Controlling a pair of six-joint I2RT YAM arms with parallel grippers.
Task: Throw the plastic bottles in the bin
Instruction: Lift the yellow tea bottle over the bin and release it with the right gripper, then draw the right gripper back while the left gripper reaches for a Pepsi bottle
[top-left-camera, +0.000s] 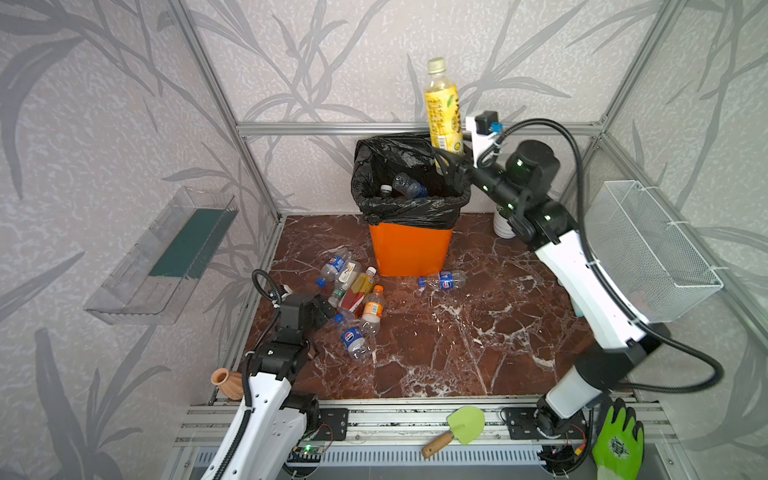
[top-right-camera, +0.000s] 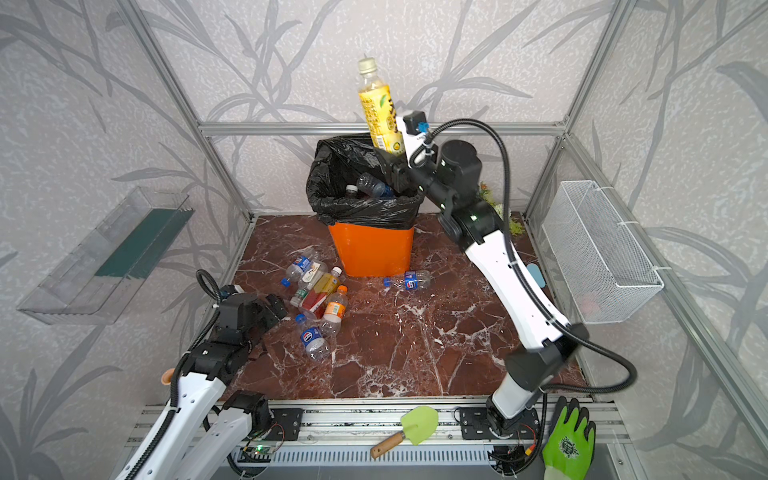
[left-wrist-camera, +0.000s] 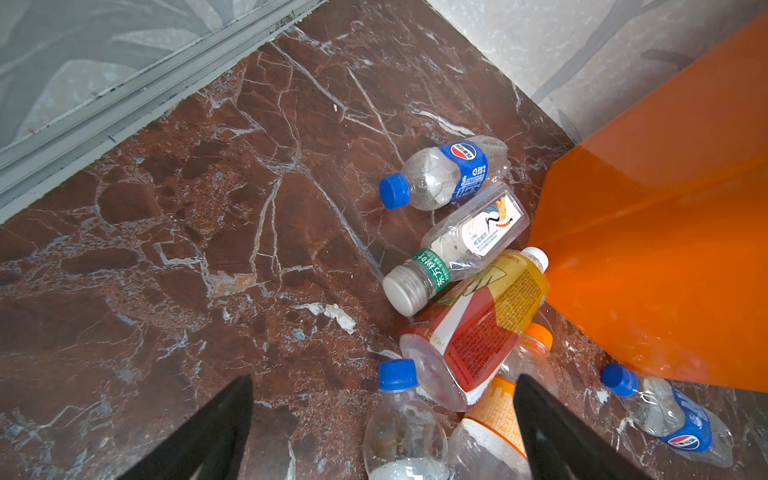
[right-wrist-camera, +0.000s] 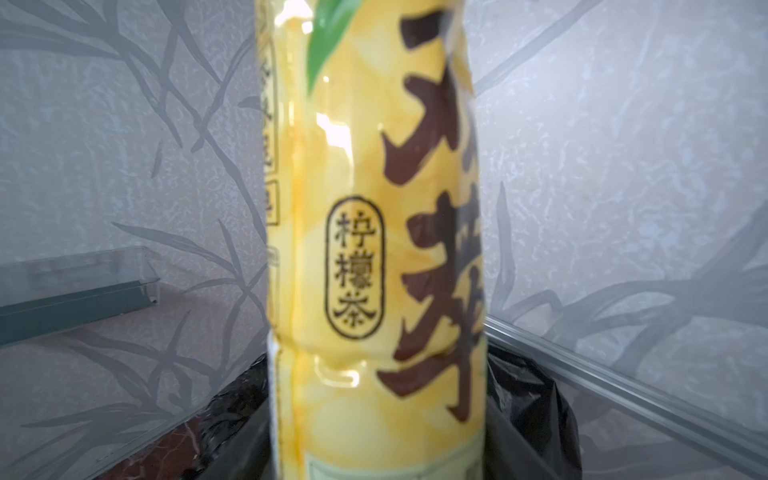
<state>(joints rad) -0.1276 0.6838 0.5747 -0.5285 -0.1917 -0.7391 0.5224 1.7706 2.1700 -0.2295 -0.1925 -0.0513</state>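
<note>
Right tool (top-left-camera: 445, 161) over bin (top-left-camera: 409, 249), yellow bottle (top-left-camera: 443, 112) upright between its jaws, grip unclear

1. A clear plastic tray (top-left-camera: 137, 270) is hanging tilted on the left wall, with a dark green strip lying inside it.
2. Over on the right, a white wire basket (top-left-camera: 652, 253) is hanging from the metal frame.
3. A small terracotta vase (top-left-camera: 226, 382) is lying on its side at the front left, just off the red-brown marble table (top-left-camera: 457, 353).
4. A green trowel (top-left-camera: 461, 428) with a wooden handle is lying across the front rails.
5. A green glove (top-left-camera: 617, 440) is sitting at the front right, fingers pointing toward the back.
6. A white pot (top-left-camera: 503, 226) is standing at the table's back right, with green sprigs (top-right-camera: 505, 212) showing beside it.
</note>
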